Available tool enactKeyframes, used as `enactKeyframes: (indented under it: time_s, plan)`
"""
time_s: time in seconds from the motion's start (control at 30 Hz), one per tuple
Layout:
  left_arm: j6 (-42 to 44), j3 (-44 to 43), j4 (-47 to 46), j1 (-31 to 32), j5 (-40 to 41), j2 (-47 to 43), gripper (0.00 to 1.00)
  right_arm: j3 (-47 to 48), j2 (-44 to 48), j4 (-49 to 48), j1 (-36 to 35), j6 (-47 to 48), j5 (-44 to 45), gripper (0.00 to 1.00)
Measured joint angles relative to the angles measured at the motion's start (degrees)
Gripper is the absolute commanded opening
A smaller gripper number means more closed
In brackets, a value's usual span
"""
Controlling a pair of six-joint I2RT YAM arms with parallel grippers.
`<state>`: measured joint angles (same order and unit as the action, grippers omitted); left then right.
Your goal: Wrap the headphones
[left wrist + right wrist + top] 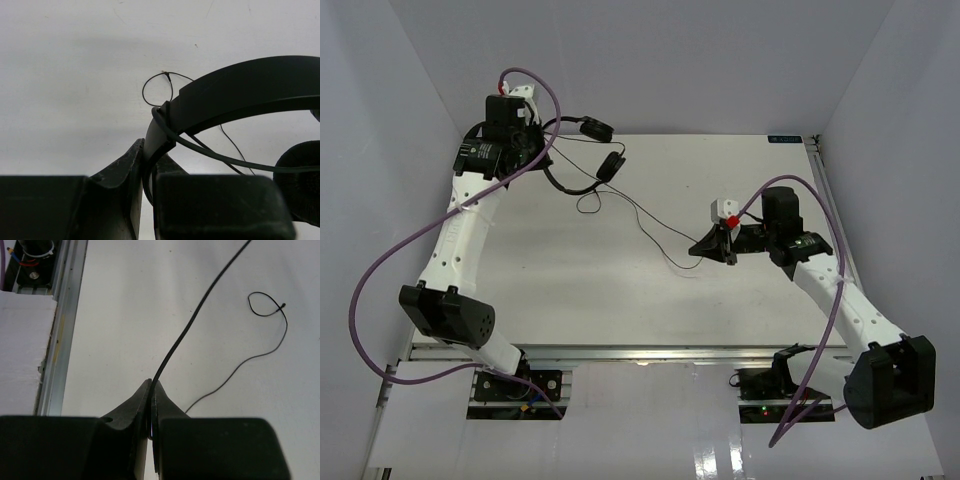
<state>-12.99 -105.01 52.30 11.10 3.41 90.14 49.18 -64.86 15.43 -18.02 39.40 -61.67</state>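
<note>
The black headphones hang at the far left, the thin headband curving to the left of two round earcups. My left gripper is shut on the headband; in the left wrist view the gripper pinches the band, with one earcup at the right. The thin black cord runs across the table to my right gripper. The right gripper is shut on the cord. A small loop of cord lies on the table beyond it.
White walls enclose the table on the left, back and right. An aluminium rail runs along the near edge and also shows in the right wrist view. Thick purple robot cables hang off both arms.
</note>
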Motion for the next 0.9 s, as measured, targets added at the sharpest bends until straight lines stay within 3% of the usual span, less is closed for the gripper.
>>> enactKeyframes:
  time_s: [0.23, 0.6, 0.9]
  plan:
    - [0.96, 2.15, -0.16, -0.29, 2.37, 1.01, 0.0, 2.61, -0.1, 1.61, -6.84, -0.45, 5.6, 0.08]
    - [3.96, 16.98, -1.54, -0.21, 3.35, 1.62, 0.0, 23.67, -6.16, 2.22, -8.13, 0.57, 17.27, 0.08]
    - [6.33, 22.69, -4.13, 4.83, 3.81, 3.69, 0.0, 28.87, -14.66, -0.19, -19.65, 3.3, 27.24, 0.08]
